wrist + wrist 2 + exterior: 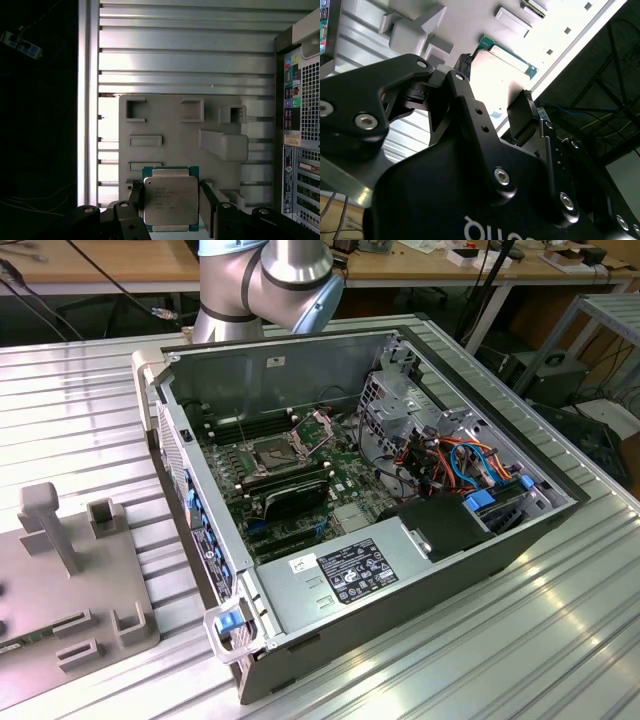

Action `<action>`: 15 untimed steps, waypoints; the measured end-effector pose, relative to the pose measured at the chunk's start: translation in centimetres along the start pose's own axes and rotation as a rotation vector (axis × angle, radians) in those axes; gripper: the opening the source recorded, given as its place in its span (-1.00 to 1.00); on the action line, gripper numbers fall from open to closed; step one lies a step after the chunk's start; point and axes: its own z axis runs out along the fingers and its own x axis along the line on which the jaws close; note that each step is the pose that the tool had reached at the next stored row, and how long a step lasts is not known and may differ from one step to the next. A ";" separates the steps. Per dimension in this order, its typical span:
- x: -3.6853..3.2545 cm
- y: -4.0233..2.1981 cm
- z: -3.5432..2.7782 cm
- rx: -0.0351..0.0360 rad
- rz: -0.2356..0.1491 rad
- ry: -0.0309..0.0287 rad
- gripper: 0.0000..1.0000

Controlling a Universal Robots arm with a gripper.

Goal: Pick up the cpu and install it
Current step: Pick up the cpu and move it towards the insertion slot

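Exterior view: you're looking at the computer case [270,360] lying open on the ribbed table [500,640], with the arm [270,280] rising behind it at 12 o'clock. Inside, the motherboard [345,465] is carrying the dark socket [270,453] with its load plate [318,423] hinged up. The socket is showing no silver top, so I'm judging the install not done. Black memory sticks [290,490] are sitting just beside the socket at its 6 o'clock. The power supply [335,580] is filling the case's 6 o'clock end. The grey fixture [30,580] is lying at 8 o'clock from the case.

First wrist view: the cpu [170,200] is held in the gripper above the fixture [170,130], silver top up. The gripper [170,188] is pinching it, one finger along each opposite edge. The fixture's recesses are holding nothing I can see.

Second wrist view: the gripper [495,77] is showing the cpu between its fingers, so I'm reading the jaws as closed on it. The cpu [507,52] is held between the tips, above the fixture.

You're sitting past the grasp and lift, pre-install. In my judgement the grasp is calling for pads level with the chip's thin edges and square to them, since a skewed pinch could tip it.
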 end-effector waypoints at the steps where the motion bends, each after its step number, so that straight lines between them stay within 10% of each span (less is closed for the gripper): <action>1: -0.07 0.00 0.00 0.0001 0.000 0.0001 0.09; 15: -0.57 -0.01 0.01 0.0001 0.000 0.0001 0.09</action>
